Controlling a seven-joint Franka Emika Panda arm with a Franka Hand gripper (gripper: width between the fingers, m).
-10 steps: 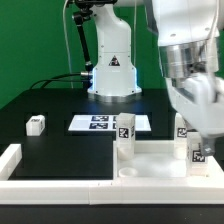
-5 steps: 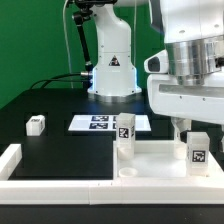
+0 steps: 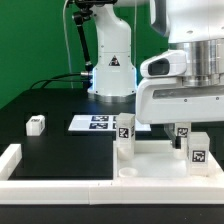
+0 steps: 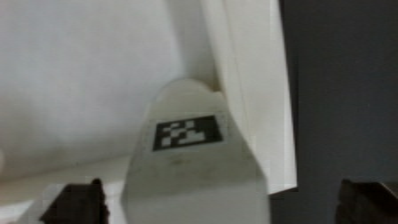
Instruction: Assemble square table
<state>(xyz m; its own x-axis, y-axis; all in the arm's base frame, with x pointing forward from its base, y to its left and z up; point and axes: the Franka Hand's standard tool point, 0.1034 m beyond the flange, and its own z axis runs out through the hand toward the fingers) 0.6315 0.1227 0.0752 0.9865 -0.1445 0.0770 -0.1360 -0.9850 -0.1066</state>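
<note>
The square table [image 3: 152, 158] sat at the front of the black table top [image 3: 60, 105], toward the exterior view's right and just inside the white border rail [image 3: 12, 158]. It looked to me like a white plastic square with raised corners. Three small white block legs stood upright on it: the left leg [image 3: 125, 133], the near leg [image 3: 197, 150] and the far leg [image 3: 182, 134], each with a black-and-white tag. A fourth, the loose leg [image 3: 36, 124], lay well apart on the black top toward the exterior view's left.

The gripper [image 4: 221, 203] hung right over the near leg with its fingers [image 4: 79, 201] spread wide, one on each side of the block. A gap showed on both sides, so it gripped nothing.

In the wrist view the leg's tag [image 4: 185, 133] was a blocky checker pattern with no letters I could read. The marker board [image 3: 105, 123] behind the square table bore several such tags. The arm's base [image 3: 112, 70] carried a triangular warning sign, and I could not read any wording on it.
</note>
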